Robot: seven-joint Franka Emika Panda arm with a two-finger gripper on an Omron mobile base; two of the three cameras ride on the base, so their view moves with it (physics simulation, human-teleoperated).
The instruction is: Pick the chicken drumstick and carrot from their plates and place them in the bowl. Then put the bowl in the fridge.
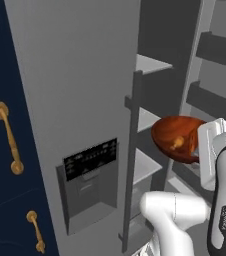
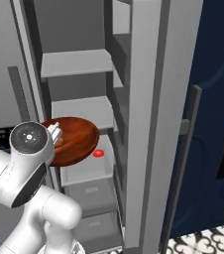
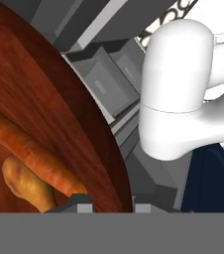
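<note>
Bowl (image 1: 177, 137) is hanging in the air at the open fridge (image 1: 150, 120), level with a middle shelf (image 1: 146, 119); left base view has it tilting a little, because the gripper (image 1: 197, 150) is gripping it by the near rim only.

Right base view: bowl is sitting just outside the shelves, above the drawer tray with a red item (image 2: 98, 153) (unidentifiable), not resting on anything.

Hand view: carrot (image 3: 29, 149) and drumstick (image 3: 27, 186) are lying inside, so loading looks done. Jaws are pinching the rim, held clearly apart by it. Placement on a shelf is remaining.
</note>
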